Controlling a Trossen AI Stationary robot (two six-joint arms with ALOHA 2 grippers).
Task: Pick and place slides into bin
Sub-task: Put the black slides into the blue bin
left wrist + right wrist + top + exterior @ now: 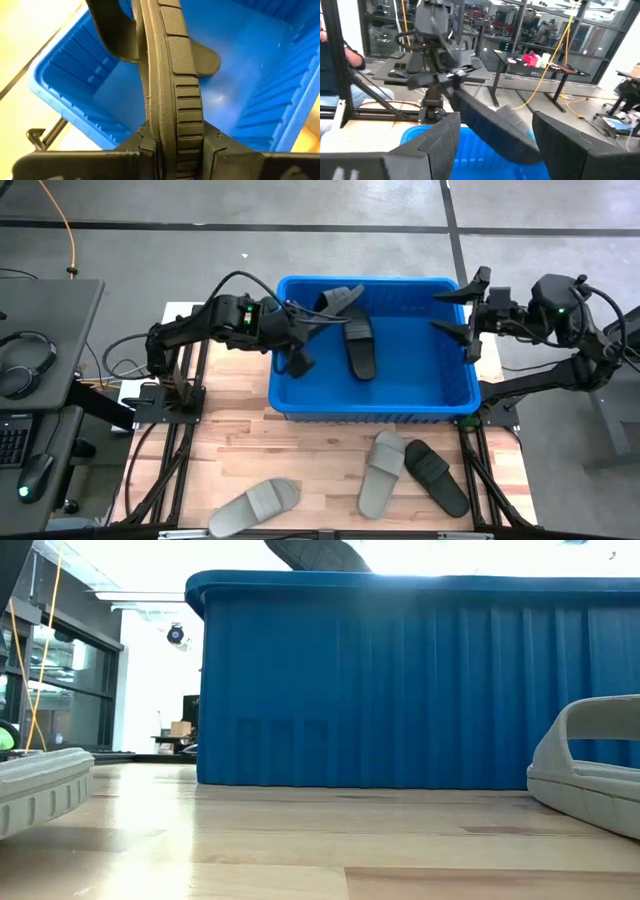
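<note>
slides lie in two places: one black slide (361, 348) rests on the floor of the bin (374, 406), and three more sit on the bench (320, 465) in front of it. of those three, a light grey slide (255, 506) lies toward the front left, another light grey one (381, 473) lies nearer the middle, and a black one (436, 476) lies just beside that on its right.

a dark grey slide (337, 303) is clamped in the left hand (296, 320), held edge-on above the left rear part of the bin; in the left wrist view its ribbed sole edge (175, 85) runs up between the two fingers, which press against it from either side, with the blue tub walls below. the low view shows a bit of this slide (315, 552) above the bin's rim.

the right hand (462, 312) hovers over the bin's right rear corner with its fingers spread wide apart and nothing between them. the right wrist view looks past those fingers toward the left arm and the held slide (495, 127).

beyond the bench, a person's sleeve (332, 55) shows at the edge of the right wrist view.
</note>
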